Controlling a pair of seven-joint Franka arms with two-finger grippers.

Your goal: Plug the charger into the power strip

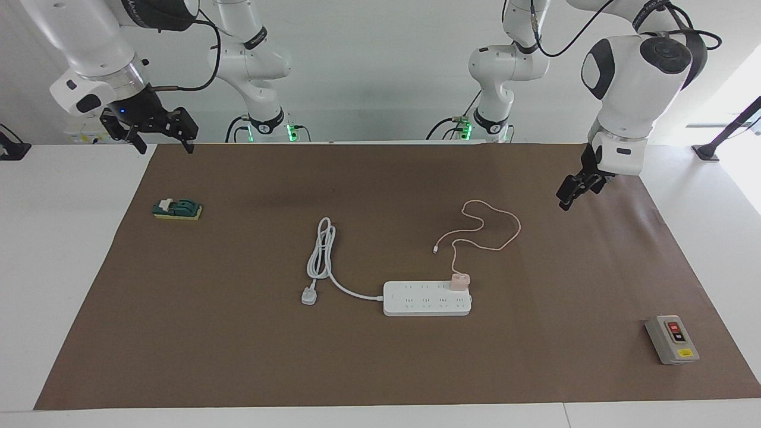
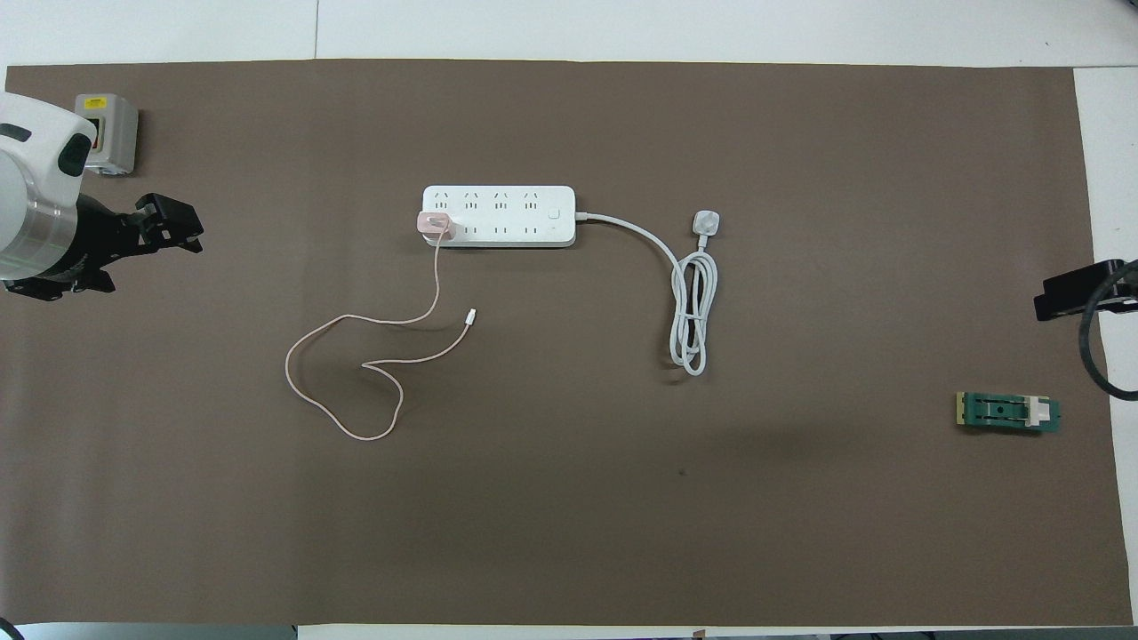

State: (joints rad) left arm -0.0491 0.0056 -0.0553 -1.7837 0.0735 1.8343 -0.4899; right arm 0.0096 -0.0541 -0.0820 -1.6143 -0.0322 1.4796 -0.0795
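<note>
Right gripper: the black two-finger right gripper [image 1: 159, 132] hangs in the air over the mat's edge at the right arm's end of the table, jaws spread, holding nothing; this arm waits.
Green block: a small green and yellow switch block [image 1: 177, 209] lies on the brown paper mat [image 1: 238, 345], near the right arm's end, well apart from the task's things.
White plug: the white three-pin plug [image 1: 309, 295] lies loose on the mat, its thick white cord [image 1: 321, 249] folded in a long loop.
Power strip: the long flat white power strip [image 1: 425, 299] lies mid-table.
Charger: the small pale pink cube charger [image 1: 459, 281] sits on the strip's end socket, on the row nearer the robots; its thin pink cable [image 1: 493, 229] curls toward the robots.
Left gripper: the black left gripper [image 1: 578, 189] hovers over the mat, released and empty.
Grey box: a grey button box [image 1: 672, 339] rests apart.
Progress: the charger looks seated, so the task appears done; how deep it is seated cannot be told.
</note>
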